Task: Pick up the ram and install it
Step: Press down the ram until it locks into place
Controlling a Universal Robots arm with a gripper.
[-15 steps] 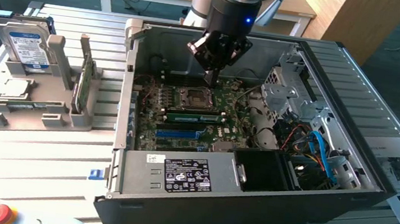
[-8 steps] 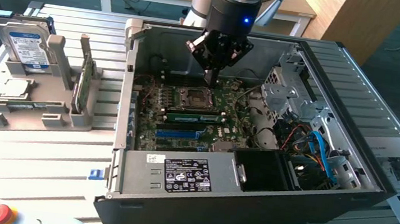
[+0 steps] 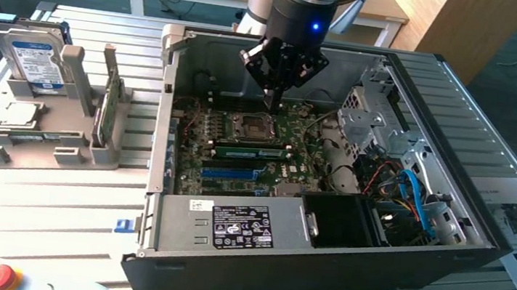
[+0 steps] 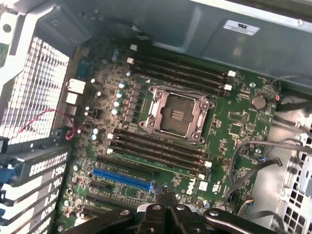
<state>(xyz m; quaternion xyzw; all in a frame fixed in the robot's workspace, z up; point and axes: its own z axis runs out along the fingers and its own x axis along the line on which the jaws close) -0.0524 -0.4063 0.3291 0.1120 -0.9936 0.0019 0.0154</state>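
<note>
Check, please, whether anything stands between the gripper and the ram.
Yes: the case's side wall. The gripper hangs above the motherboard inside the case, while the ram stands upright in the grey holder outside it, on the exterior view's left.

Gripper [image 3: 270, 106] closed, pointing straight down

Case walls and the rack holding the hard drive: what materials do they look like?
Case walls: bare sheet metal, dull grey sheen, stamped and perforated panels. Rack holding the hard drive: matte grey, blocky and uniform, likely moulded or printed plastic; can't confirm.
</note>
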